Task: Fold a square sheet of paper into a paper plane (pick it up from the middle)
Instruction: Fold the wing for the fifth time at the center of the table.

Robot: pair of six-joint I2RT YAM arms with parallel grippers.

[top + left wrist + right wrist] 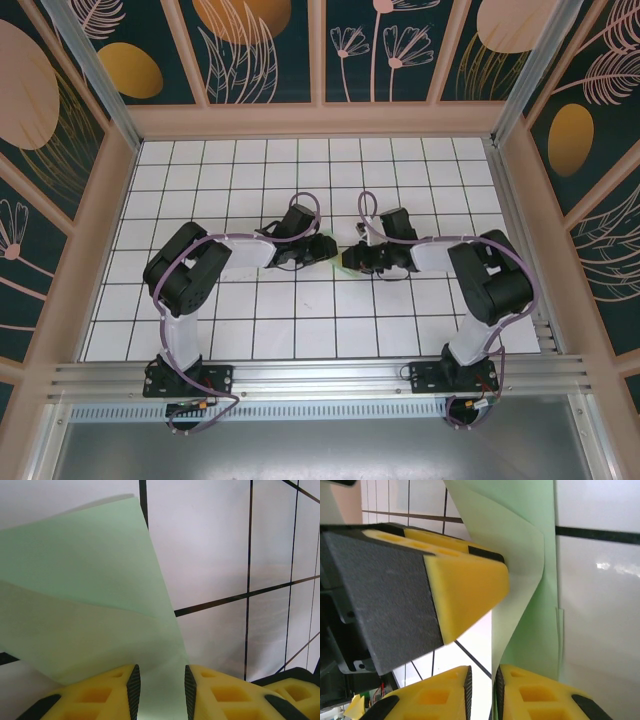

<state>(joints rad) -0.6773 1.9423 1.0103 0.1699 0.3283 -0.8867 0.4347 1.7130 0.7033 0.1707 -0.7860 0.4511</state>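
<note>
The left hand point(161, 682) has its two yellow fingers point(100, 697) plainly apart. The square sheet of paper point(85, 595) runs up through the gap from six o'clock and fans out towards eleven o'clock, so it lies loose between the pads rather than pinched. The right hand point(482, 680) has its jaws only a thin slit apart. The edge of the sheet stands in that slit, close to the pad on the three o'clock side, and the slit looks wider than the paper, so I judge there is no firm clamp there either. From the right wrist, one broad finger point(465, 585) of the left hand sits at ten o'clock, just beside the paper.

From above, the two hands meet nose to nose at the middle of the desk point(300, 170), the left from nine o'clock and the right from three. A sliver of green shows between them.

The sheet is partly lifted off the desk and bent over on itself. One flap lies over another, with a soft kink along the bend. My reading is that an early fold is in hand and not yet pressed flat. The pointed nose, the centre crease and the wings all seem left to do.
</note>
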